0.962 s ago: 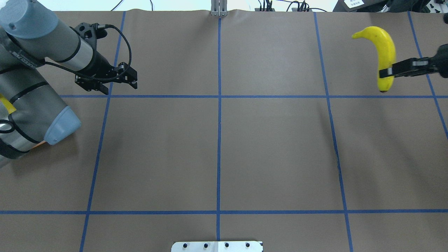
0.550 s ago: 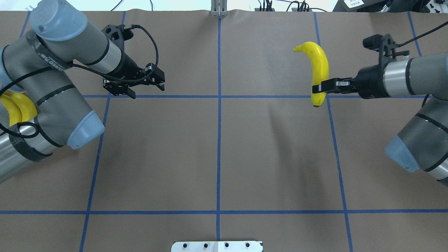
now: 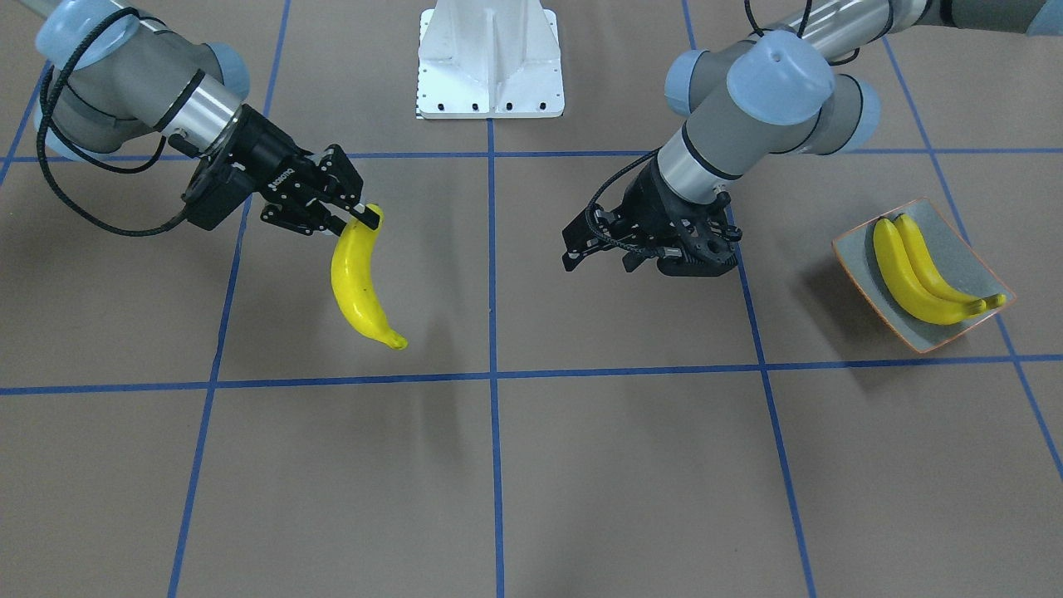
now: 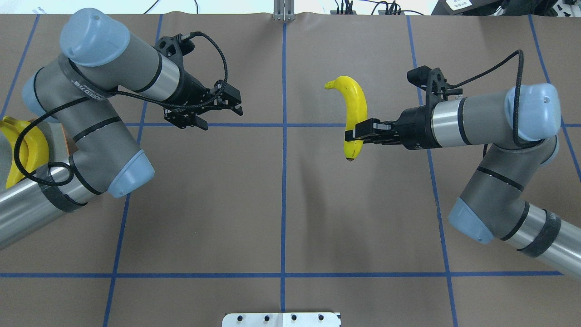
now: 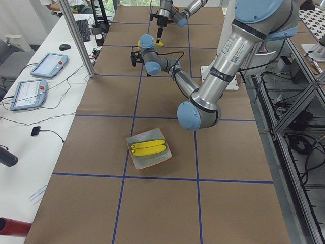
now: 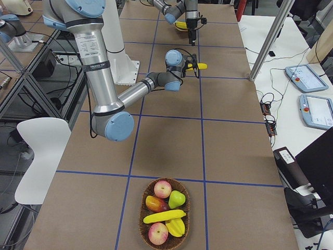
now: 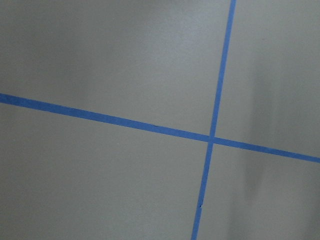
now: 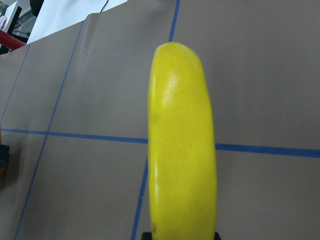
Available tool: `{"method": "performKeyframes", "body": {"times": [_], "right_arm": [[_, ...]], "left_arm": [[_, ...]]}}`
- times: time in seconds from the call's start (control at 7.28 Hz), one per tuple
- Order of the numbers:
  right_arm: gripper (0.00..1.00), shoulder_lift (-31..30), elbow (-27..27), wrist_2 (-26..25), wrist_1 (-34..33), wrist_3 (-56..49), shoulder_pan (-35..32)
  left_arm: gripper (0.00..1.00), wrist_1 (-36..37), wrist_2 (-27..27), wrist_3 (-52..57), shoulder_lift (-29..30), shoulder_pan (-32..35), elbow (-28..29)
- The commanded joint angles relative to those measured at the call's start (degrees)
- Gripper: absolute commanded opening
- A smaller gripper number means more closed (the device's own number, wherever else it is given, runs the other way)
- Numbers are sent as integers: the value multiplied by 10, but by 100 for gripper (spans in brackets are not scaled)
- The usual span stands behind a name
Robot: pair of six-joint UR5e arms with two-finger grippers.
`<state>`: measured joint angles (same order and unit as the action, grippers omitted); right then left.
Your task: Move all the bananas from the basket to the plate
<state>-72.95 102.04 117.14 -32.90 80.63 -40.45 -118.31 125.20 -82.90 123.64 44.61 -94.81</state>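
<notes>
Overhead exterior: where's the banana (image 4: 356,104)?
— Glossy, curved, yellow. The right jaws pinch it near its blunt end, above the papered desk (image 4: 204,204); the left jaws are spread, empty. Two more bananas (image 3: 909,278) lie on the speckled plate (image 3: 959,245).

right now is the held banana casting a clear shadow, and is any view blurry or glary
Overhead exterior: the banana throws only a faint, soft-edged streak on the table. Right wrist-mounted: the banana looms close, slightly soft, with a pale sheen. Left wrist-mounted: crisp tape, dim shadow bands.
</notes>
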Motion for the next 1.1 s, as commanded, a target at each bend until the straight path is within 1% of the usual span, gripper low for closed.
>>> {"method": "performKeyframes", "body": {"times": [0.0,0.14,0.27,0.55,0.69,0.82,0.96], "right_arm": [[0,21,-4,-23,3,21,32],[0,31,-7,-37,3,22,47],[0,39,-6,-38,4,52,51],[0,48,-5,-49,5,76,53],[0,48,-6,-71,4,76,68],[0,59,-7,-110,4,75,96],[0,64,-6,-118,5,76,108]], "left_arm": [[100,-42,-1,-41,12,-1,3],[100,-42,-1,-43,18,-5,3],[100,-44,-2,-44,21,-5,3],[100,-62,-2,-59,21,-4,3],[100,-65,-2,-61,26,-5,3],[100,-66,-2,-81,34,-6,6],[100,-71,-2,-99,46,-9,9]]}}
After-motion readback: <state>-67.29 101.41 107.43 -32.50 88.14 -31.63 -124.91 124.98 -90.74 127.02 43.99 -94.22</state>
